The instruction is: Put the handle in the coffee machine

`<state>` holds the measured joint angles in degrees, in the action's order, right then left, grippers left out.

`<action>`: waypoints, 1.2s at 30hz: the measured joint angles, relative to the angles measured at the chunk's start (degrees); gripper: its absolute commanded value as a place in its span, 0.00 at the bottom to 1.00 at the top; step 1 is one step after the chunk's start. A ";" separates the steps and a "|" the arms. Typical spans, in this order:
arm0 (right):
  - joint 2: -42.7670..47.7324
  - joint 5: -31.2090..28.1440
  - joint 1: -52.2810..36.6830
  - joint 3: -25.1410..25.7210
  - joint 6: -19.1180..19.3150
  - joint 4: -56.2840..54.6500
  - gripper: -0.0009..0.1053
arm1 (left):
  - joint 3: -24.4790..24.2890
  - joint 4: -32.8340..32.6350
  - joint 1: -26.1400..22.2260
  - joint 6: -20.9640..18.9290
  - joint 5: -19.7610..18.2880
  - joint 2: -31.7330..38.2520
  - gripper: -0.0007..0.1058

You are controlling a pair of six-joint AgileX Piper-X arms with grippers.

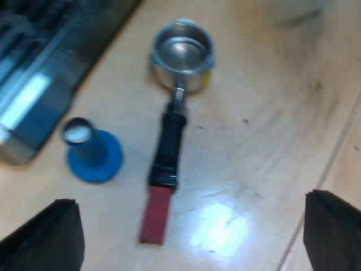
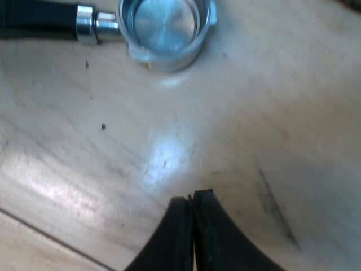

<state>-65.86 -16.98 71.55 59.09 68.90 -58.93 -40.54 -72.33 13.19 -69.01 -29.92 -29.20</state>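
— Where is the holder?

— The holder (image 1: 172, 96) lies flat and loose on the wooden table (image 1: 271, 130). Its metal cup (image 1: 181, 51) faces up, and the dark handle (image 1: 168, 144) runs from the cup toward the left gripper (image 1: 189, 226). The red end (image 1: 156, 214) is the part nearest that gripper.

— How does the left gripper stand?

— It hangs above the table and looks down along the handle. Its two black fingers (image 1: 45, 237) are spread wide and hold nothing. The red end lies between them, touching neither.

— And the right one?

— The right gripper (image 2: 190, 199) is low over bare wood with its fingers pressed together and nothing between them. The cup lies well apart from its tips, with open table between.

— What crowds the holder?

— A blue tamper (image 1: 93, 149) stands upright just beside the handle, not touching it. Beyond the tamper is the dark edge of the coffee machine (image 1: 34, 84), apart from the cup. On the handle's other side the wood is bare, crossed only by a board seam.
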 measured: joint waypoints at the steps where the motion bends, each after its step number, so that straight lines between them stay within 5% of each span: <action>1: 0.00 -0.79 0.00 0.43 1.05 0.00 0.01 | -0.10 0.00 -0.60 0.00 0.00 0.93 0.76; 6: 0.00 -3.05 0.00 2.56 5.27 0.00 0.01 | -0.15 -0.45 -1.12 1.21 -1.09 2.55 0.76; 9: 0.00 -3.17 0.00 3.68 6.09 0.00 0.12 | -0.15 -0.48 -1.14 1.43 -2.54 2.55 0.76; 14: 0.00 -3.48 0.00 4.01 6.56 0.00 0.64 | -0.15 0.28 -1.14 1.67 -4.24 2.55 0.76; 16: 0.00 -3.48 0.00 4.01 7.51 0.00 0.73 | -0.15 0.81 -1.14 1.67 -4.92 2.55 0.76; 21: 0.00 -2.53 -1.00 4.01 9.46 0.00 0.69 | -0.15 1.71 -1.14 2.69 -5.43 2.55 0.76; 36: -5.81 12.83 -14.05 4.19 10.36 7.08 0.69 | 6.41 8.08 -1.14 5.52 -8.56 2.55 0.76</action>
<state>-71.67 -4.14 57.50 63.29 79.25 -51.86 -34.14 -64.25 12.05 -63.49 -38.48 -26.65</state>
